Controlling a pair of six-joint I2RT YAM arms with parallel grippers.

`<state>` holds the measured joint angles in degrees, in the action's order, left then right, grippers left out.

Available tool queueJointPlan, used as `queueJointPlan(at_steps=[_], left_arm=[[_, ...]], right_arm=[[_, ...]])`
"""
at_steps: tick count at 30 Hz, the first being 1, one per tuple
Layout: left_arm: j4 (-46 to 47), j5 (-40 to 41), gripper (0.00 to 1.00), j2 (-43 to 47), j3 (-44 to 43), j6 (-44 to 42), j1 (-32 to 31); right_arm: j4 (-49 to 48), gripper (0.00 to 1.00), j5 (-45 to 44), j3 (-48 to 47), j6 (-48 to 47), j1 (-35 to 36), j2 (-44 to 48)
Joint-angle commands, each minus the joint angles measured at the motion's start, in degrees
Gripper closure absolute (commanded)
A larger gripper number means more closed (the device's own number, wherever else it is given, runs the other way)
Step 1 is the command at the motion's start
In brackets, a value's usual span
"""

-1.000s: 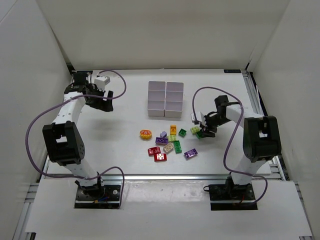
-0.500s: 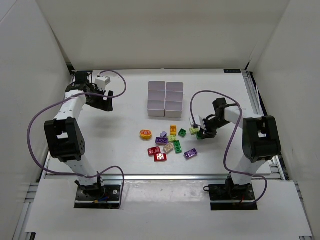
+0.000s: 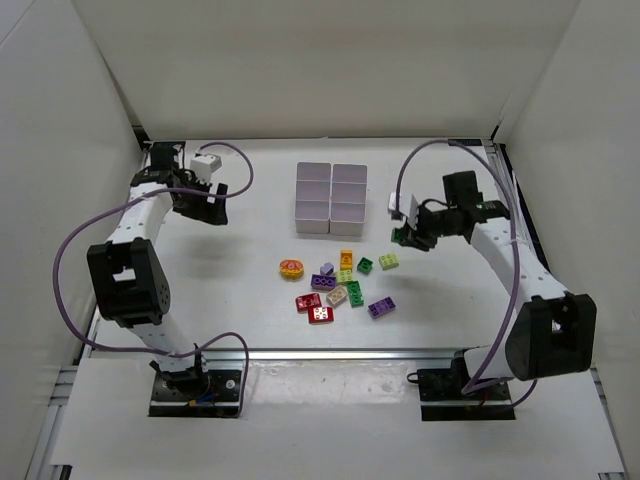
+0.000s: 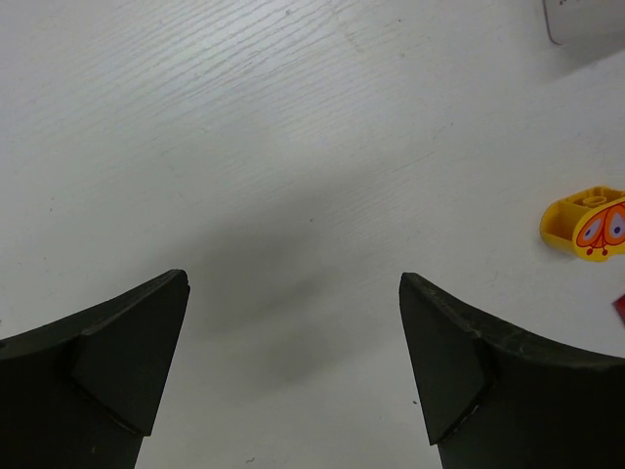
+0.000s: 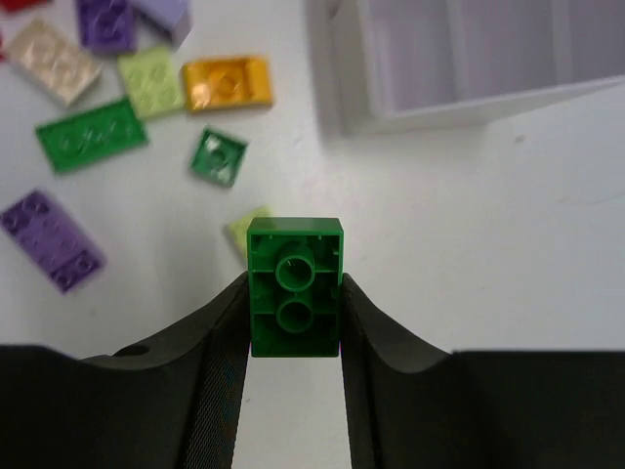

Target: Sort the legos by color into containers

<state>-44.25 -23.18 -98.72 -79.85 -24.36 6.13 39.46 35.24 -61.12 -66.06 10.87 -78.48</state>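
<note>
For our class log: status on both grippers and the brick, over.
Right gripper shut on green brick, held above the table. Left gripper open, empty. Nothing between brick and containers.

The dark green rectangular plastic brick is smooth and glossy; the black fingers look matt; the white tabletop shows fine woodgrain.
</note>
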Motion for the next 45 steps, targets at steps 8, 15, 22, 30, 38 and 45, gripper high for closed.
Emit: queueJointPlan(at_steps=[8, 15, 22, 30, 38, 45], left_arm=[[0.22, -2.05, 0.00, 1.77, -5.13, 3.53, -0.42], [0.22, -0.12, 0.00, 1.16, -6.81, 2.83, -0.42], [0.22, 0.41, 0.01, 0.46, -7.42, 3.09, -0.42], [0.22, 0.77, 0.01, -0.77, -8.56, 2.83, -0.33], [0.22, 0.77, 0.01, -2.27, -9.44, 2.83, -0.42], [0.04, 0.85, 0.01, -3.59, -10.23, 2.82, -0.42]], right_arm=[[-5.08, 0.94, -2.27, -35.01, 21.76, 5.82, -22.41], [-4.04, 0.94, -4.48, -49.88, 21.24, 10.21, -35.76], [-4.92, 0.92, -6.94, -55.24, 20.89, 11.72, -42.45], [-8.34, 0.91, -11.34, -55.94, 19.66, 12.59, -45.97], [-8.96, 0.88, -13.45, -57.62, 19.13, 12.77, -47.56], [-9.40, 0.57, -14.50, -56.65, 19.57, 12.77, -47.21]])
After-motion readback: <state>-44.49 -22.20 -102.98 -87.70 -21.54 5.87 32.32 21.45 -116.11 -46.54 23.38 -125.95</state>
